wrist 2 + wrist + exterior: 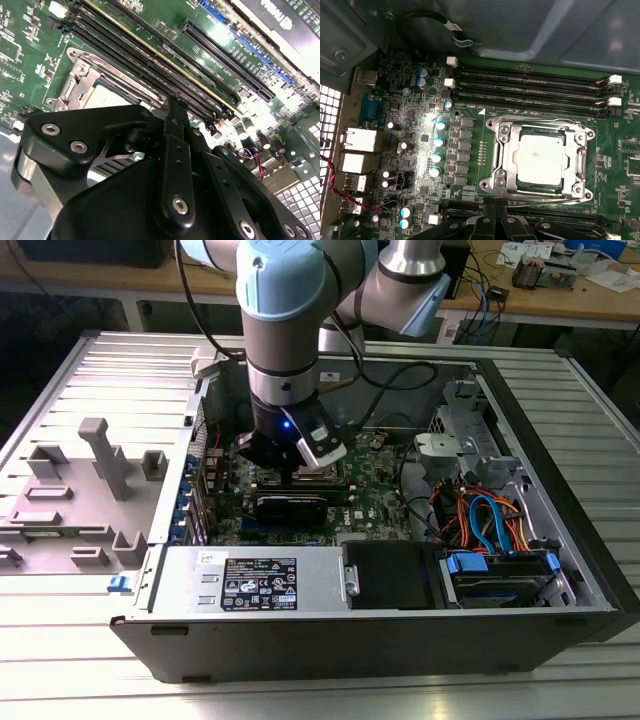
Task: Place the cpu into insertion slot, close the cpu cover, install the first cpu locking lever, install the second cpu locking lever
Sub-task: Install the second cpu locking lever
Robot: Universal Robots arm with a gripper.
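With one cpu (540, 159) seated, one cpu cover (506, 159) lies closed.

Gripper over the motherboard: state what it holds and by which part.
Cannot be told. The gripper sits at the edge of the cpu cover, which lies over the cpu.

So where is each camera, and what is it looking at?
Exterior view: off the arm, above the open computer case; the arm's wrist hangs over the green board.
First wrist view: on the arm, looking at the cpu under its cover; fingers at the edge.
Second wrist view: on the arm, skimming past the gripper.
Both wrist views share the cpu and memory slots.
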